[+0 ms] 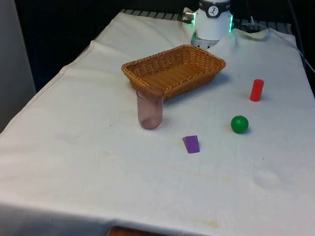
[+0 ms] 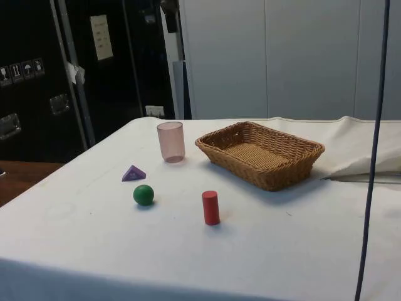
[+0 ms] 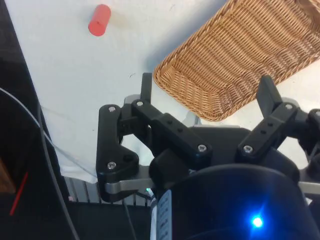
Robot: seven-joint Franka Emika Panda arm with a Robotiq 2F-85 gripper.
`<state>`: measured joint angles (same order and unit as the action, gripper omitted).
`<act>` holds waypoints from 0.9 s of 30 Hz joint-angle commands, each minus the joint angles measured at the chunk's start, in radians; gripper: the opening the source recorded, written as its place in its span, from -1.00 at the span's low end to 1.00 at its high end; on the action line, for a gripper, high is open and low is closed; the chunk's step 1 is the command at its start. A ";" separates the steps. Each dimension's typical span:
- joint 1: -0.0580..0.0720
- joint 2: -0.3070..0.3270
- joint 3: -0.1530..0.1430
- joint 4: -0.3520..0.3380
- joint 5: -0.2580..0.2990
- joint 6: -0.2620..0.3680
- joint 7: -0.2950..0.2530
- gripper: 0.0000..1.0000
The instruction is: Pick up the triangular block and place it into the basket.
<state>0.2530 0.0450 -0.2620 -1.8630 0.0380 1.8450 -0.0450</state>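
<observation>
The purple triangular block lies on the white cloth, in front of the basket and near the green ball. The woven wicker basket stands in the far middle of the table with nothing inside. In the wrist view my gripper hangs open high above the table, over the basket's end nearest the robot. Its two black fingers are spread wide with nothing between them. The block is far from the gripper, on the other side of the basket.
A translucent pink cup stands upright just in front of the basket. A green ball and an upright red cylinder sit toward the front view's right.
</observation>
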 commanded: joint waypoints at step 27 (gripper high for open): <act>0.006 0.068 0.054 -0.041 0.004 0.179 0.046 1.00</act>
<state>0.2560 0.1170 -0.2100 -1.8910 0.0430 1.9990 -0.0060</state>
